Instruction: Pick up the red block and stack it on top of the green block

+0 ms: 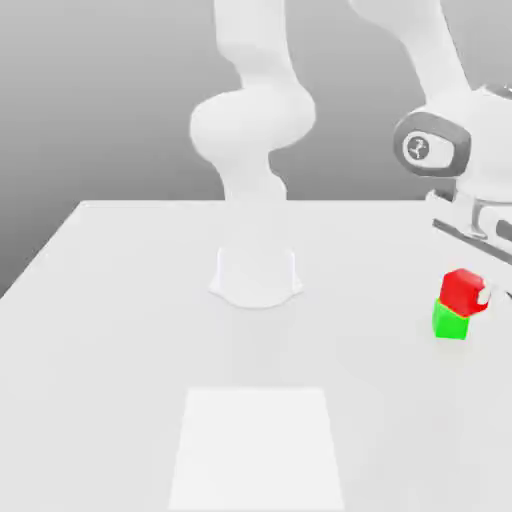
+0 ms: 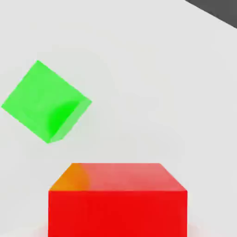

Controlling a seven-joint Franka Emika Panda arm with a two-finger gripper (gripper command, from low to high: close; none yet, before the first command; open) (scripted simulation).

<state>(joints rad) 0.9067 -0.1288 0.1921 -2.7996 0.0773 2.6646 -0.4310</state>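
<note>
Exterior view, clock faces read with 12 toward the picture's upper edge; working left to right.

Pale square patch (image 1: 256,450): one, lying on the pale worktop (image 1: 90,330). From it, the arm's base (image 1: 255,278) stands at 12 o'clock.

Arm (image 1: 253,120): one. Its lower column rises from the base and runs out of the picture at 12. A further link comes back into sight toward 1 o'clock from the base, sloping down to the wrist and hand (image 1: 490,150) at 2 o'clock. The hand reaches down toward the blocks.

Green block (image 1: 451,321): one, resting on the worktop at about 3 o'clock from the base.

Red block (image 1: 464,292): one, in the tool (image 1: 474,294). It shows between 12 and 1 o'clock of the green one, overlapping it along the line of sight. Hand view has the two well separated, so red is not stacked.

Tool state: narrow, closed on the red block, a pale fingertip (image 1: 486,294) against its 3 o'clock side.

Block count: two, one of each colour.
</note>
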